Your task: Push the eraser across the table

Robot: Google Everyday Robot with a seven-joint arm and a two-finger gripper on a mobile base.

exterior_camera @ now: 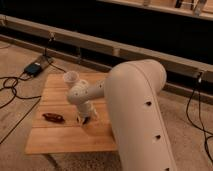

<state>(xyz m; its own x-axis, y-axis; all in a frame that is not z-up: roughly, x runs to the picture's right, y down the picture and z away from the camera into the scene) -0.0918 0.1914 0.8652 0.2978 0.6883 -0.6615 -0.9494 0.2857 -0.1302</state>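
The light wooden slatted table [60, 142] fills the lower left of the camera view. My white arm reaches down from the right, and my gripper [85, 118] is low over the table's middle, close to the surface. A small dark patch shows right at the gripper's tip; I cannot tell whether it is the eraser or part of the gripper. No separate black block shows anywhere else on the table. The arm's large white link [137, 110] hides the table's right side.
A reddish-brown elongated object [52, 117] lies on the table left of the gripper. A white cup [71, 78] stands near the table's far edge. Cables and a dark box [34, 68] lie on the floor at left. A dark wall runs behind.
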